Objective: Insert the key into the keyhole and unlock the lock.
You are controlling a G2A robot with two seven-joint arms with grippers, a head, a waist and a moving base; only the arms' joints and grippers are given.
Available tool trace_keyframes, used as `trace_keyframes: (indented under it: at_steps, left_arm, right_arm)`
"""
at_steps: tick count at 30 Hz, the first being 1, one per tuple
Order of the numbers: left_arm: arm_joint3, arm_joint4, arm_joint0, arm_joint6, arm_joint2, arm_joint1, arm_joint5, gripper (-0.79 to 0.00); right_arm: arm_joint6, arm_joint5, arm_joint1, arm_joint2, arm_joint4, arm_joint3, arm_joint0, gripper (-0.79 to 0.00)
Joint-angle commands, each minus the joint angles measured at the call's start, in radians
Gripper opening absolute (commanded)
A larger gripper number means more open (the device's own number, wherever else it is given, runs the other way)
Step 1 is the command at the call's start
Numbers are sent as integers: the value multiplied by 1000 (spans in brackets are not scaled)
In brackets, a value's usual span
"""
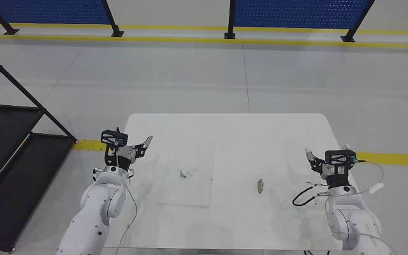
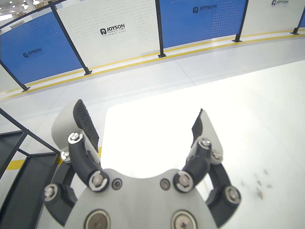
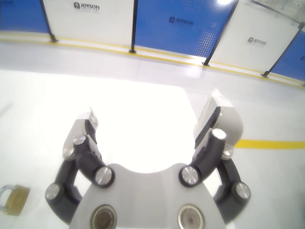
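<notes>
A small brass padlock (image 1: 261,185) with a silver shackle lies flat on the white table (image 1: 255,134), right of centre; in the right wrist view the padlock (image 3: 14,200) sits off to one side of the fingers. A small silver key (image 1: 187,173) lies left of centre, seen as grey bits (image 2: 259,191) in the left wrist view. My left gripper (image 1: 139,146) (image 2: 140,110) hovers open near the table's left edge, well left of the key, holding nothing. At the right edge my right gripper (image 1: 327,153) (image 3: 152,113) stands open and empty, right of the padlock.
A thin pale mat (image 1: 191,185) lies under the key. A black cable (image 1: 305,195) loops on the table beside the right arm. A black metal rack (image 1: 25,159) stands on the floor left of the table. Blue fence panels (image 1: 299,13) line the far side.
</notes>
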Motion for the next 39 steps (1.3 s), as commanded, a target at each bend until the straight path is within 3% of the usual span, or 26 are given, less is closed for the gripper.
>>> trace_keyframes:
  at_steps: [1, 9, 14, 23, 28, 33, 39]
  left_arm:
    - [0, 0, 0, 0, 0, 0, 0, -1]
    - [0, 0, 0, 0, 0, 0, 0, 0]
    - [-46, -67, -12, -94, 19, -4, -32, 0]
    - [-217, -244, -66, -492, 29, -6, -48, 0]
    - [-289, -361, -138, -718, 56, -4, -68, 0]
    - [-285, -476, -225, -931, 93, -3, -55, 0]
    - [-218, -546, -368, -1206, 173, -5, 81, 0]
  right_arm:
    - [0, 0, 0, 0, 0, 0, 0, -1]
    - [0, 0, 0, 0, 0, 0, 0, 0]
    - [0, 0, 0, 0, 0, 0, 0, 0]
    - [0, 0, 0, 0, 0, 0, 0, 0]
    - [0, 0, 0, 0, 0, 0, 0, 0]
    - [0, 0, 0, 0, 0, 0, 0, 0]
    - [0, 0, 0, 0, 0, 0, 0, 0]
